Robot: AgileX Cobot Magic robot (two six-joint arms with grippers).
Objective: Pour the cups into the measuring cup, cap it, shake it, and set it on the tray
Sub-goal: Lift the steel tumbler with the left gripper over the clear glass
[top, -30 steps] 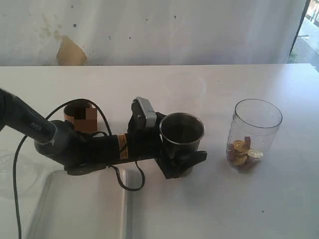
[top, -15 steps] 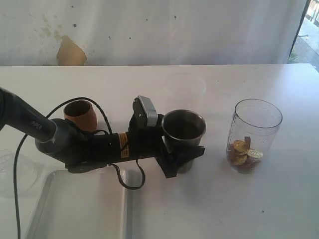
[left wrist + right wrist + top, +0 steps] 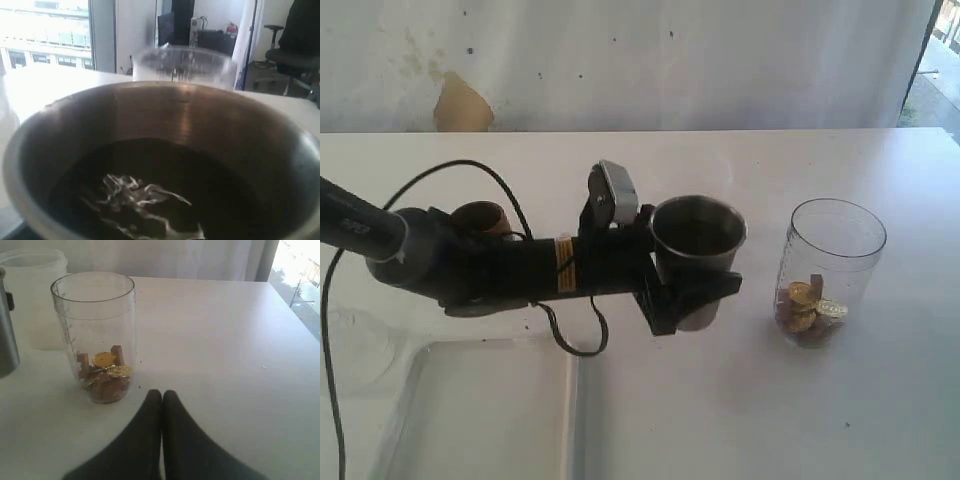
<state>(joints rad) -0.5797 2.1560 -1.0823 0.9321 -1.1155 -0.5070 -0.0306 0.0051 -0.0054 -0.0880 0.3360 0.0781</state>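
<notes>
My left pincer (image 3: 692,290) grips the steel tumbler (image 3: 698,235), upright at centre frame in the exterior view. The measuring cup (image 3: 830,270) stands well to its right on the bench (image 3: 740,410), with gold and brown pieces inside. The wooden cup (image 3: 480,217) sits left of centre, and the tray (image 3: 490,420) is at lower left. My right pincer (image 3: 161,401) is clenched on nothing.

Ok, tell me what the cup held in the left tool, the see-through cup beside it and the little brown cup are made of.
Steel tumbler: metal, likely stainless steel, with a grey brushed wall and a bright reflective rim.
Measuring cup: probably clear plastic, with a thin see-through wall and faint graduation marks.
Wooden cup: looks like wood, matte warm brown. It is partly hidden, so this is less certain.
</notes>
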